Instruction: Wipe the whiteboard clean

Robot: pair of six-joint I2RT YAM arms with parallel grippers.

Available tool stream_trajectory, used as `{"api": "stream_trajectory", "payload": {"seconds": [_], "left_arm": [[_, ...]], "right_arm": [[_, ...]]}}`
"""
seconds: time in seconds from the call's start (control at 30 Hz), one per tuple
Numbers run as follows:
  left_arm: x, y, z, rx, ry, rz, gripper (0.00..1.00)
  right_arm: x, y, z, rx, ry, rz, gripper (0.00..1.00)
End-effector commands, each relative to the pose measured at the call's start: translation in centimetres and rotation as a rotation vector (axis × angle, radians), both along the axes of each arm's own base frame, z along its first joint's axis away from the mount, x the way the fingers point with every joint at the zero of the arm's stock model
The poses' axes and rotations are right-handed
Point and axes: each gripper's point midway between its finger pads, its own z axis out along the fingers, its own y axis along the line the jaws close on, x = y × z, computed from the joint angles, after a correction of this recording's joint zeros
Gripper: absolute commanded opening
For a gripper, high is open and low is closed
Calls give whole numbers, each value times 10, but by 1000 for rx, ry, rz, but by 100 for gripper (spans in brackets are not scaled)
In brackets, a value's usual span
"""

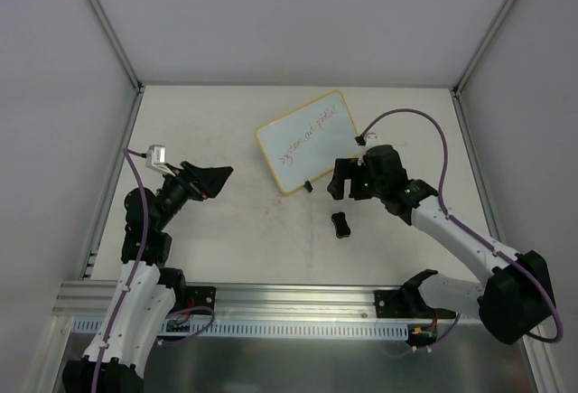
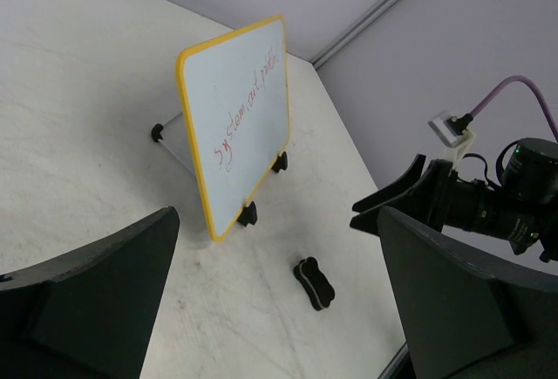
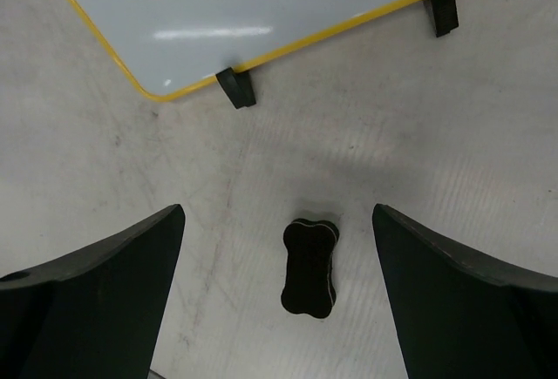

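Standing tilted on the table (image 1: 226, 239), the whiteboard (image 1: 302, 142) sits near the right gripper (image 1: 341, 181) at its 11 o'clock, the gripper's fingers (image 3: 105, 292) spread wide apart, black eraser (image 1: 340, 225) at its 6 o'clock.

Upright yellow-framed whiteboard (image 1: 303, 141), red handwriting

One small rectangular whiteboard (image 1: 302, 140) with a yellow frame is counted, carried on two black clip feet (image 3: 236, 88). One black bone-shaped eraser block (image 1: 340, 224) is seen. Two black two-finger grippers are counted: left gripper (image 1: 213, 179), right gripper (image 1: 346, 180).
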Motion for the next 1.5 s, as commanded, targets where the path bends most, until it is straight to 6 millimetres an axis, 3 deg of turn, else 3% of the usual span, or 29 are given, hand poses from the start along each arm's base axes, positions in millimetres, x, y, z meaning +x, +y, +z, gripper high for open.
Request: {"api": "stream_trajectory", "payload": {"seconds": [0.0,0.23,0.47,0.7,0.97,1.23,1.47], "left_arm": [[11,0,10,23,-85,6,99],[31,-3,5,34,-78,-8,99],[57,-4,6,48,-68,-6,99],[55,-17,18,67,-199,-100,99],[70,-9,6,85,-106,-38,99],[68,-17,8,76,-124,-102,99],[71,-20,9,73,-140,-117,99]], "right_arm": [[-5,-26,-25,-250,62,-49,93],[-25,-37,-45,-337,140,-63,89],[-42,-28,-58,-348,161,-41,87],[-50,-12,-75,-352,178,2,82],[-54,-3,-90,-364,192,7,70],[-56,4,-108,-383,212,13,66],[-56,1,-115,-398,220,3,55]]}}
